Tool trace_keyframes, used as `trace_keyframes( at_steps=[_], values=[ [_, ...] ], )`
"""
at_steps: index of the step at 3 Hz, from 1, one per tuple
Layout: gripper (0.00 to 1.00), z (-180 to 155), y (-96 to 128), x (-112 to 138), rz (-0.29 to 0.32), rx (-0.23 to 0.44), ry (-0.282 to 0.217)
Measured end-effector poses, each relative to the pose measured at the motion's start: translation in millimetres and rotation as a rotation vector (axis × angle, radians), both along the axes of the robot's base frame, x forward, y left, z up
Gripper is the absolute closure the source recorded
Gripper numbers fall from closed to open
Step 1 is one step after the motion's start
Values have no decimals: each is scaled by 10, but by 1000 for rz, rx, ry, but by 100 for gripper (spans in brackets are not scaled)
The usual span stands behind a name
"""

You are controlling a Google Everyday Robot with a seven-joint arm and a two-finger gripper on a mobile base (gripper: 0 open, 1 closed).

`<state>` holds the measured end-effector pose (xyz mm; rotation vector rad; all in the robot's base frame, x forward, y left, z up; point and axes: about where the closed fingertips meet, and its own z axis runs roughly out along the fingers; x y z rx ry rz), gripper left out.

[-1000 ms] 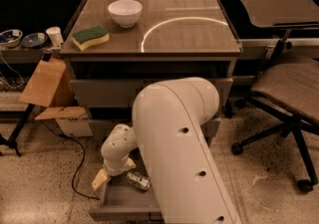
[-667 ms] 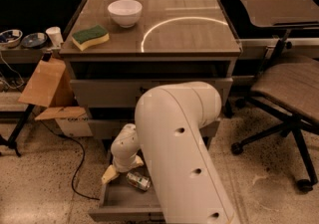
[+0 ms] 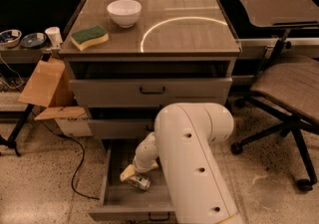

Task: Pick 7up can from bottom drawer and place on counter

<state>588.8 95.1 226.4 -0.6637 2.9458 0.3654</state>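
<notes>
The bottom drawer (image 3: pixel 115 203) is pulled open at the foot of the grey cabinet. The 7up can (image 3: pixel 140 182), small and silvery with green marks, lies on its side on the drawer floor. My gripper (image 3: pixel 128 173) reaches down into the drawer at the end of the big white arm (image 3: pixel 192 158), its pale fingertips right at the can's left end and touching or nearly touching it. The counter (image 3: pixel 189 34) is the glossy grey-brown cabinet top with a bright arc reflection.
A white bowl (image 3: pixel 124 12) and a green-and-yellow sponge (image 3: pixel 89 37) sit on the counter. A cardboard box (image 3: pixel 47 88) and a black cable (image 3: pixel 75 163) lie left of the cabinet. An office chair (image 3: pixel 289 93) stands at the right.
My gripper has moved right and down inside the bottom drawer, closing in on the can. The can has stayed where it was.
</notes>
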Motion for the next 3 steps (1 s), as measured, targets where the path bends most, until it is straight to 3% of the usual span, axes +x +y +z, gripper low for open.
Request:
trace_keyframes(
  at_steps=[1,3],
  values=[
    [0,-405,32,160,-1,52,-22],
    [0,-851,190,446,-6,63,-55]
  ],
)
